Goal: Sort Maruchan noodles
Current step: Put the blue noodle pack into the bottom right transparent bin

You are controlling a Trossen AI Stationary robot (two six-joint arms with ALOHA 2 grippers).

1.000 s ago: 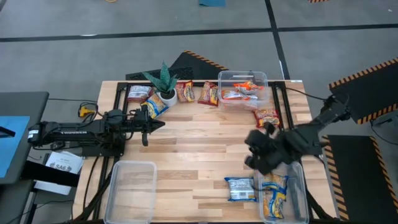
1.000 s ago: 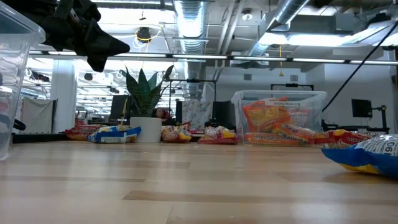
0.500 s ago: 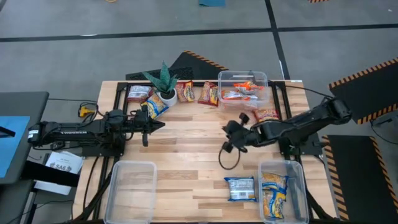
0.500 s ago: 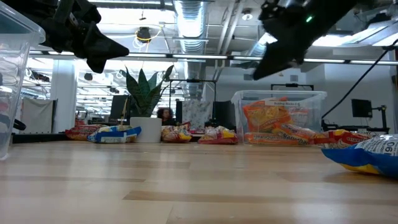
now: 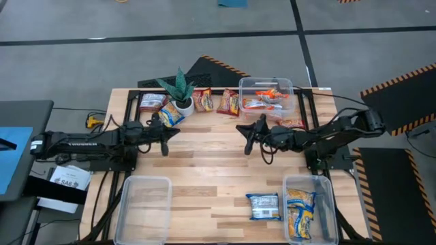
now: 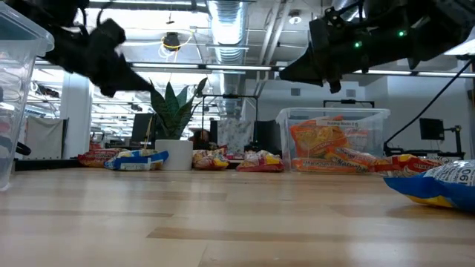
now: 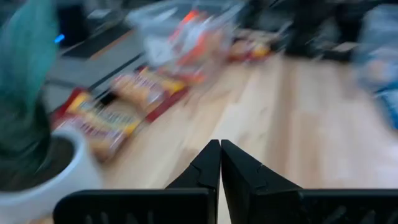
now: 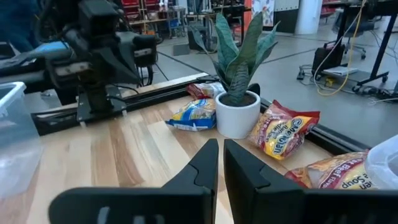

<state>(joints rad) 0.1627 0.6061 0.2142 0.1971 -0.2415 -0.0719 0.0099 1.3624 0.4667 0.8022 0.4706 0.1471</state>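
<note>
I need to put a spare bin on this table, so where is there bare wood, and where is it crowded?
Bare wood runs across the middle of the table, between the empty clear bin and the blue packet up to the two grippers. The far edge is crowded: plant, loose packets, filled bin.

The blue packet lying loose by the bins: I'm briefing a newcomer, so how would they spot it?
Find the clear bin at the table's near right corner. The blue packet lies flat on the wood just left of it, the only packet outside a bin there.
</note>
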